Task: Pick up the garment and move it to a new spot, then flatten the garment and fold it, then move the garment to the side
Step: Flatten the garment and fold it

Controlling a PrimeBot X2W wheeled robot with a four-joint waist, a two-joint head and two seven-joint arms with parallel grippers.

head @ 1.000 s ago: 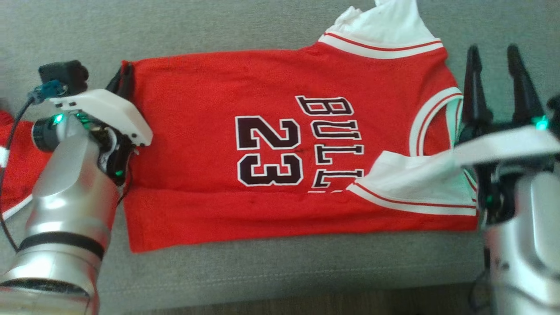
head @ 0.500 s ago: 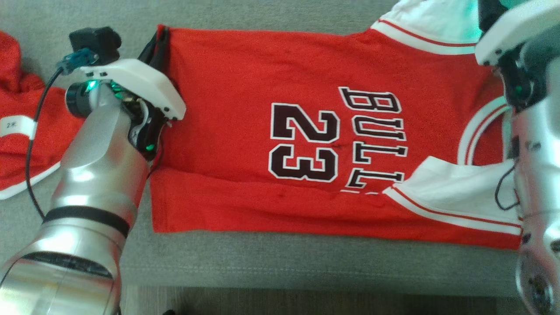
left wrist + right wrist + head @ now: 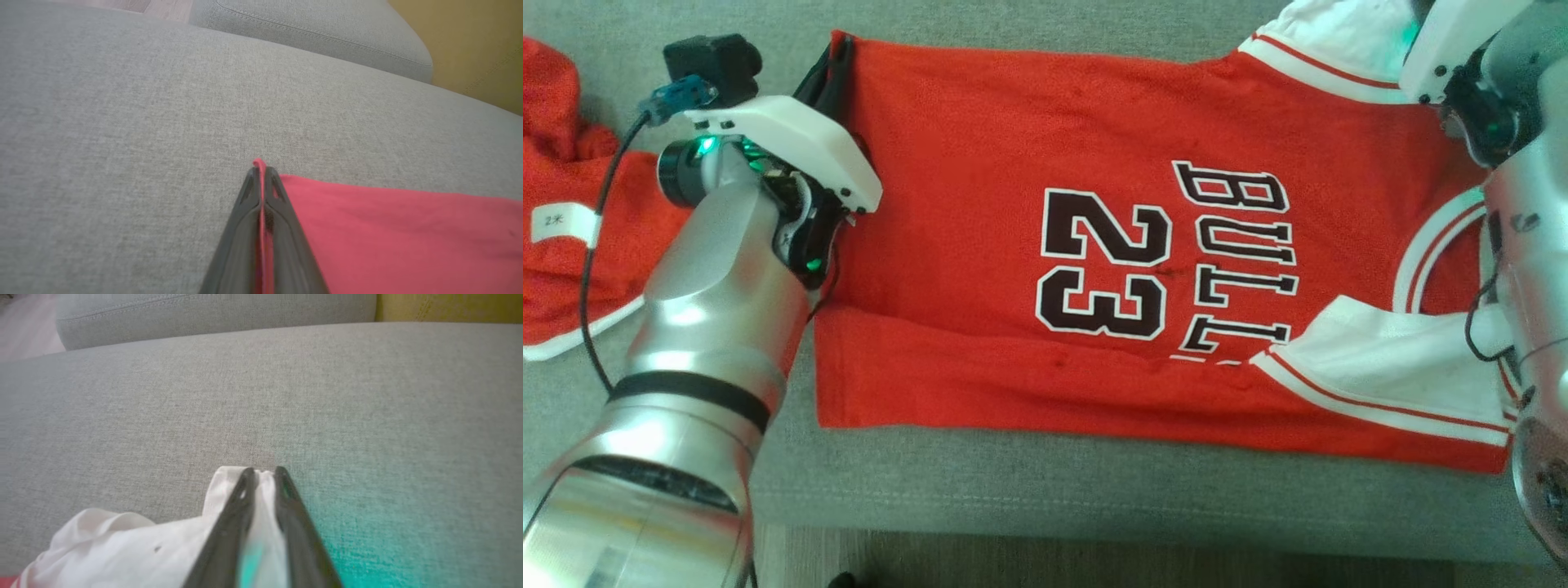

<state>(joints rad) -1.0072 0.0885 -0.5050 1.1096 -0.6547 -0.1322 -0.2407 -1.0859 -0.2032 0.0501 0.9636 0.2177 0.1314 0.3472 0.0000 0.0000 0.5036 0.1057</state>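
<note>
The garment (image 3: pixel 980 163) is a red jersey with "BULLS 23" on it, spread across the grey sofa cushion (image 3: pixel 1045 498) with its near edge folded over. My left gripper (image 3: pixel 837 57) is at the jersey's far left hem corner. The left wrist view shows it (image 3: pixel 261 169) shut on that red edge (image 3: pixel 388 228). My right wrist (image 3: pixel 1454 57) hangs over the white shoulder piece (image 3: pixel 1339 33) at the far right. In the right wrist view my right gripper (image 3: pixel 263 471) pinches white fabric (image 3: pixel 122 547) between nearly closed fingers.
Another red cloth (image 3: pixel 564 237) with a white label lies on the cushion left of my left arm. The cushion's front edge and dark floor (image 3: pixel 1094 563) run along the bottom. A second grey cushion (image 3: pixel 327 28) and a yellow surface (image 3: pixel 470 41) lie beyond.
The head camera has shifted. My right gripper went from open beside the armhole to the far white shoulder piece and closed on it. My left gripper stays shut on the hem.
</note>
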